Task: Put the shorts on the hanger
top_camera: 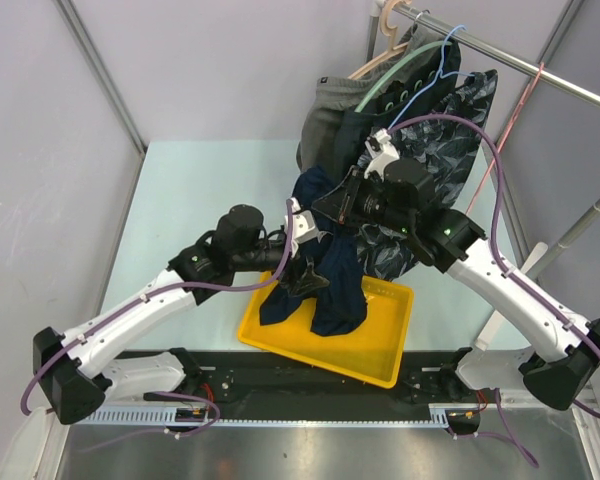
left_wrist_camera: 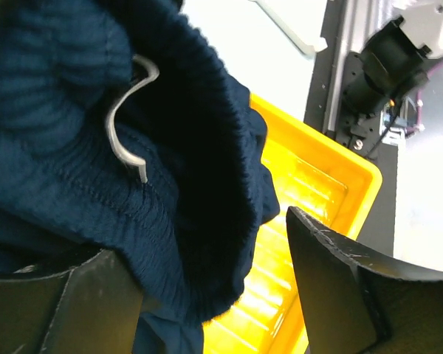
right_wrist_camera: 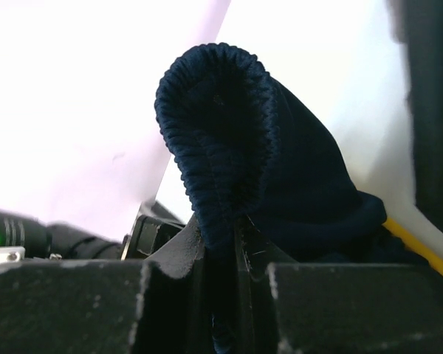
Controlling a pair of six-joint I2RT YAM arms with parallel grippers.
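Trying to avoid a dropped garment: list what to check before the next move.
1. Right gripper hold on the dark navy fabric shorts: ok, shut on the ribbed waistband.
2. Left gripper ready to grasp: ok, open, with waistband fabric between its jaws.
3. Shorts lifted out of the yellow plastic tray: not ok, the legs hang down into it.
4. Thin pink-red wire hanger located: ok, hanging on the metal rail at the right.
5. Clear path from shorts to hanger: cannot tell from these views.
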